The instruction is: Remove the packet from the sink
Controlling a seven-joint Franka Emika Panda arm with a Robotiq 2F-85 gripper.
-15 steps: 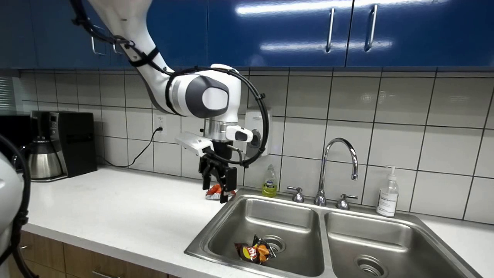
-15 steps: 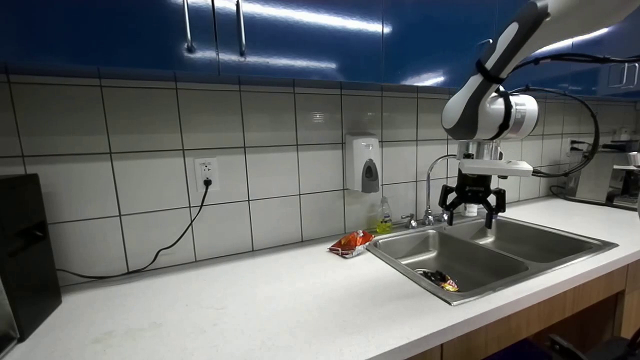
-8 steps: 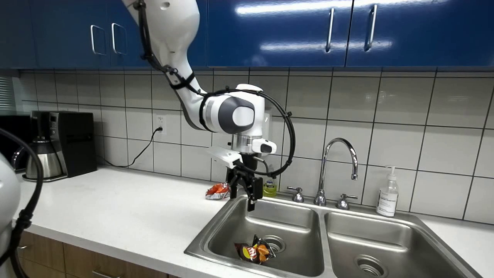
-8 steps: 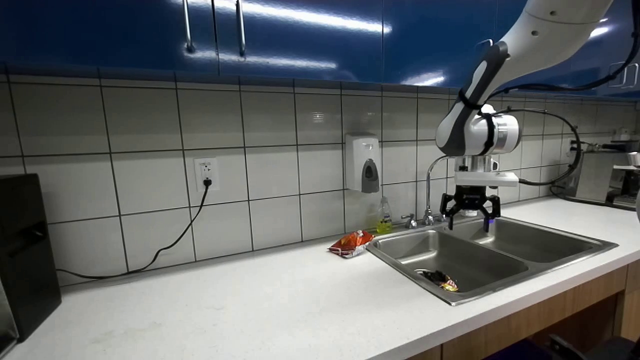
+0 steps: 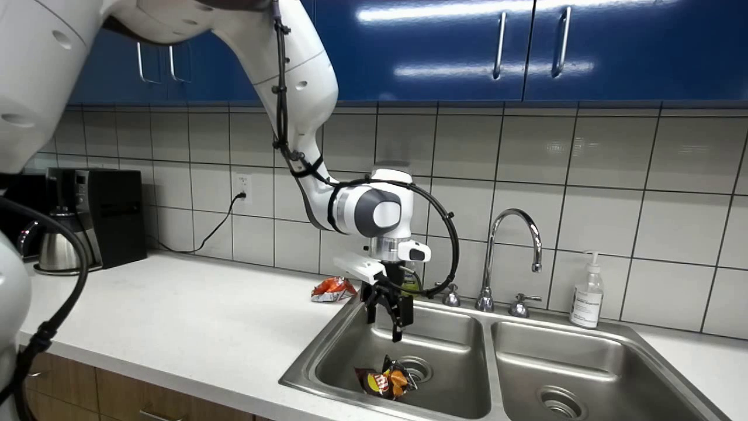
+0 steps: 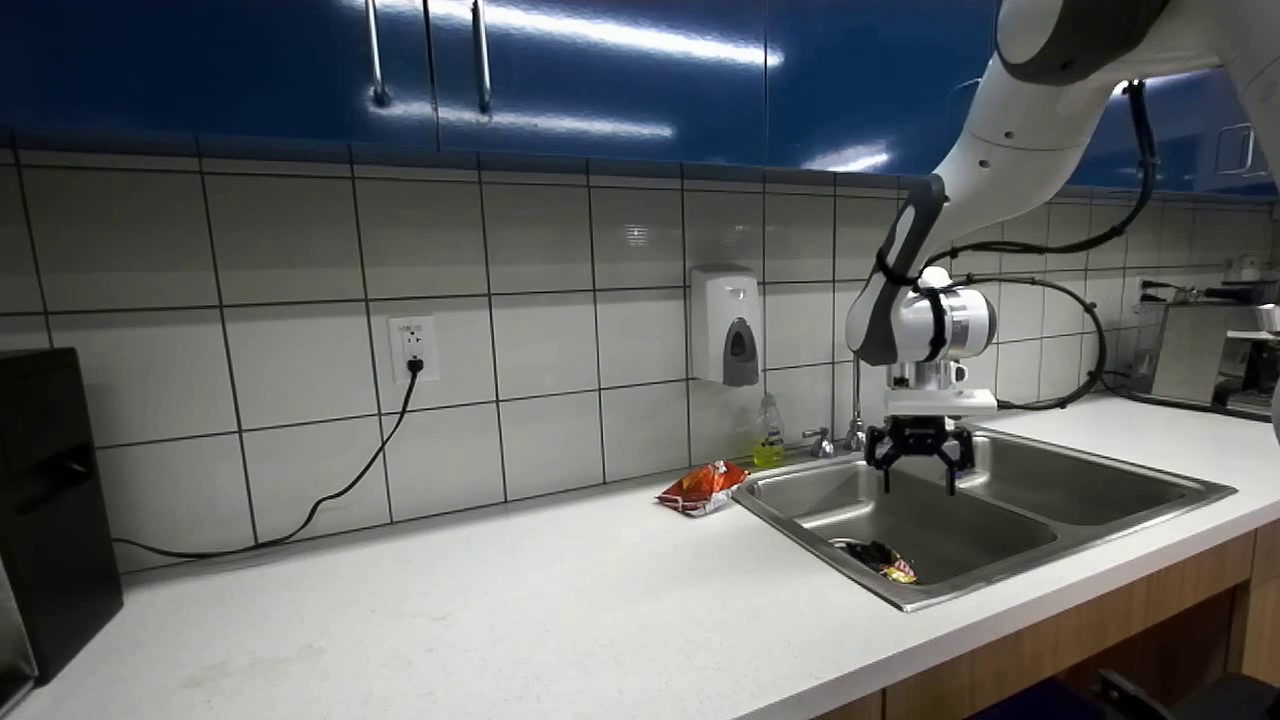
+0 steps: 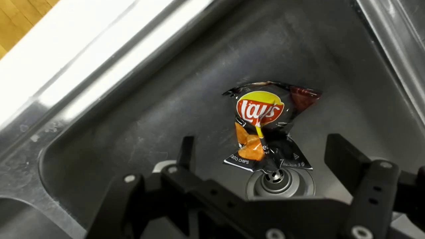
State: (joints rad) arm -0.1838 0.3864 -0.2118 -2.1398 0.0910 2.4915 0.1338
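The packet [image 5: 383, 381], a crumpled dark Lay's wrapper with orange, yellow and red patches, lies beside the drain in a bowl of the steel double sink [image 5: 494, 380]. It also shows in an exterior view [image 6: 882, 561], partly behind the rim of the sink [image 6: 985, 580]. In the wrist view the packet [image 7: 260, 109] lies on the bowl floor, its lower edge over the drain's edge. My gripper [image 5: 384, 326] is open and empty, above the same bowl and higher than the packet. It also shows in an exterior view [image 6: 918, 484]. In the wrist view its fingers [image 7: 260, 147] stand wide apart.
A red chip bag [image 6: 703, 488] lies on the counter [image 6: 500, 620] by the sink's corner. A green-yellow soap bottle [image 6: 768, 435] stands behind it. The faucet [image 5: 488, 263] rises at the sink's back, with a pump bottle [image 5: 587, 295] beside it. A dispenser [image 6: 726, 325] hangs on the wall.
My gripper has moved from above the sink's edge near the red bag to above the bowl with the packet, and come lower. It stays open. The packet has not moved.
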